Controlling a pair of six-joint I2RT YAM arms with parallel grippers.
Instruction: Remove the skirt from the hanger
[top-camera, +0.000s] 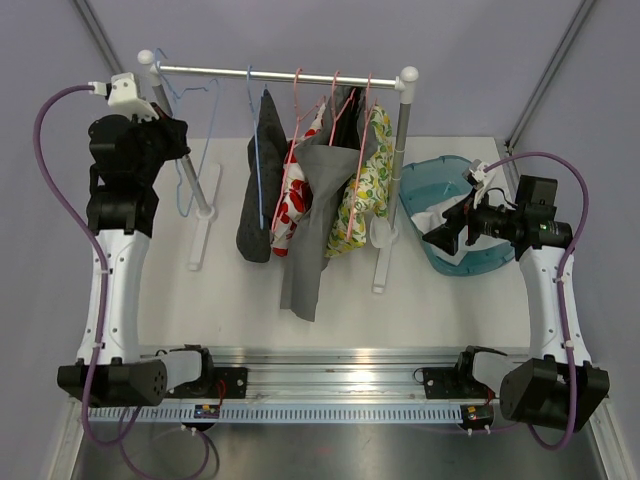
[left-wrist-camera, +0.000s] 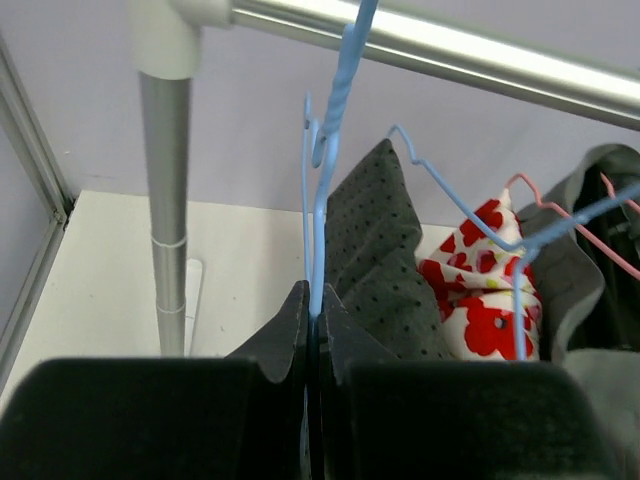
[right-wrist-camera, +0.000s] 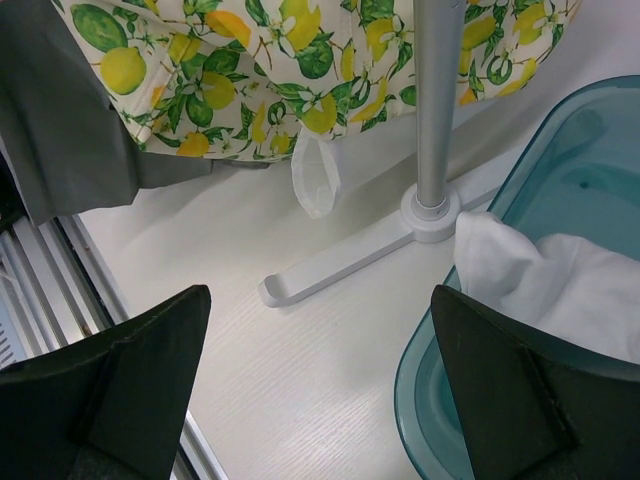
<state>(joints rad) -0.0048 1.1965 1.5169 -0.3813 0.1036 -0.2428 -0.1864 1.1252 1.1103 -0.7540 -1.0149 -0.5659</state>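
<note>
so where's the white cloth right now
Right wrist view, right side: the white cloth lies in the teal plastic tub, beside the rack's silver metal post.

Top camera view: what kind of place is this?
Probably a lab test bench, not a real closet: a small clothes rail with skirts on wire hangers stands on a white table inside plain walls, beside a teal bin.

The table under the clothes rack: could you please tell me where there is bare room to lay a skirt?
Widest bare table lies between the hanging skirts and the near rail. A narrower patch sits between the rack's right foot and the teal bin. Another lies left of the left foot. Under the rod it is crowded; the bin holds cloth.
</note>
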